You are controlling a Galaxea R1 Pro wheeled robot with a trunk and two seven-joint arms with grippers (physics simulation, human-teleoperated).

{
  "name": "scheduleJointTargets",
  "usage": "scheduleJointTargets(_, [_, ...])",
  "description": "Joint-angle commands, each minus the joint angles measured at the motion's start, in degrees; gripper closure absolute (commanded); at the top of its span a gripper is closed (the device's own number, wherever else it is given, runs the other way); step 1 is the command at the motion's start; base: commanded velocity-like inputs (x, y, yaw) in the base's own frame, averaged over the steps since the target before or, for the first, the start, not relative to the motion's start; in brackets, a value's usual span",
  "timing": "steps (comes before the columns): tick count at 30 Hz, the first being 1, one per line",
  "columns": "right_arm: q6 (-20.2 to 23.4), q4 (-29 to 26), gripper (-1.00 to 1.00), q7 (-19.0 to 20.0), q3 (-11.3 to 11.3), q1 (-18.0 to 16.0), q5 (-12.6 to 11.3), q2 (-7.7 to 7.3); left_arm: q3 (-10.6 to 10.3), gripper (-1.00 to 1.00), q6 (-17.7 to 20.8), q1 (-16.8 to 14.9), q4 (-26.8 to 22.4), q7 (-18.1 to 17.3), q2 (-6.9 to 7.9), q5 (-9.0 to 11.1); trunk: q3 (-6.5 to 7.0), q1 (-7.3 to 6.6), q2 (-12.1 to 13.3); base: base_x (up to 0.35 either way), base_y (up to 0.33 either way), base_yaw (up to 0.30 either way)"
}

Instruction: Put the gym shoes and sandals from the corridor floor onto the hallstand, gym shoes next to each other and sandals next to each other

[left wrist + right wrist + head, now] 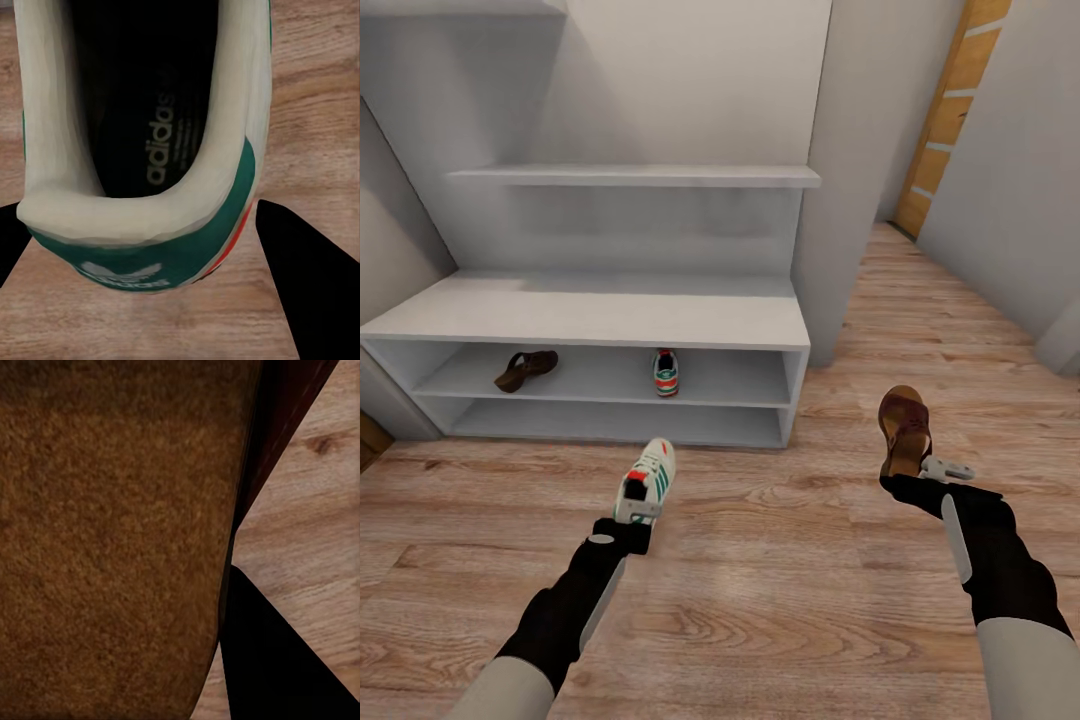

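L gripper (628,520) was closed on the heel of a gym shoe (647,481), fingers (311,289) dark on either side of the green heel tab in the L wrist view; toe pointed twd the hallstand (590,320), shoe held over the corridor floor (780,600). R gripper (908,482) was clamped on a sandal (904,427) at its heel end, tan footbed (112,540) up close in the R wrist view w/ one finger (277,660) beside it. On the rack's upper open shelf sat the other sandal (526,369) at left & the second gym shoe (666,372) near mid, well apart.
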Motion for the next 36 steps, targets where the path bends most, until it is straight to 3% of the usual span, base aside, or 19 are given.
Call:
scheduleJointTargets(1, [0.02, 0.00, 1.00, -0.18, 0.00, 0.01, -0.19, 0.00, -0.05, 1.00, 0.00, 0.32, -0.14, -0.01, 0.00, -0.07, 0.00, 0.00, 0.00, 0.000, -0.176, 0.000])
scheduleJointTargets(13, [0.02, 0.00, 1.00, -0.18, 0.02, 0.01, -0.19, 0.00, -0.16, 1.00, 0.00, 0.48, -0.21, 0.04, 0.00, -0.07, 0.00, 0.00, 0.00, 0.000, -0.271, 0.000])
scheduleJointTargets(25, [0.01, 0.01, 1.00, -0.19, 0.09, 0.01, -0.19, 0.06, 0.07, 1.00, 0.01, 0.48, -0.30, 0.06, 0.00, -0.07, 0.00, 0.00, 0.00, 0.000, -0.033, 0.000])
scheduleJointTargets(36, [0.02, 0.06, 1.00, -0.22, 0.09, 0.01, -0.19, 0.09, 0.20, 1.00, -0.01, 0.48, -0.28, 0.06, 0.00, -0.04, -1.97, 2.42, -4.41, 0.000, 0.000, 0.000])
